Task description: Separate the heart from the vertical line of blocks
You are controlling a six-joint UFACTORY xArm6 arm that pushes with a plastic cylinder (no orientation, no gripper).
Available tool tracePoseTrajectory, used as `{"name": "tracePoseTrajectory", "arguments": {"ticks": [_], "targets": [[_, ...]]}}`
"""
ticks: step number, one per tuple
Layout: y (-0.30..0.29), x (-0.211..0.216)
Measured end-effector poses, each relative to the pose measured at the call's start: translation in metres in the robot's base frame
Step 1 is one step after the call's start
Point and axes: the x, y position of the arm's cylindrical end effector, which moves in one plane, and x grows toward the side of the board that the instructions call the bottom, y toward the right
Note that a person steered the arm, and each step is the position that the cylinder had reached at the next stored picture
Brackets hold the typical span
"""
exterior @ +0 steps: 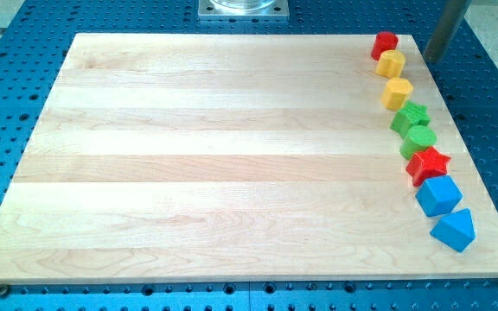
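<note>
The blocks lay in a line down the desk's (pixel 232 155) right side, and the heart (pixel 391 62), yellow, sat second from the view's top; it touched the red block (pixel 385 43) above it, whose shape I could not make out, and stood just apart from the yellow hexagon (pixel 397 92) below; further down came the green star (pixel 411 115), the green cylinder (pixel 419 138), the red star (pixel 428 162), the blue cube (pixel 439 195) and the blue wedge (pixel 453 230). My tip (pixel 432 59) stood near the heart on the view's right, touching nothing, seemingly just past the desk's right edge; I carried no grasping tool, only the bare rod, so there were no jaws to stand apart or together. I judged the step in hand to be the approach, with the push not yet begun. To do it well, the tip had to meet the middle of the heart's right face and drive straight toward the view's left, into the bare wood; a contact too high would likely have dragged the red block along, and one too low would have turned the heart into the hexagon; a slow, level stroke, carried well clear of the line, looked safest.
</note>
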Motion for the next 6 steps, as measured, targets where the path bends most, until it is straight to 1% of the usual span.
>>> {"name": "tracePoseTrajectory", "arguments": {"ticks": [3, 4, 5, 6], "targets": [[-0.008, -0.003], [-0.025, -0.007], [-0.123, 0.029], [-0.119, 0.01]]}}
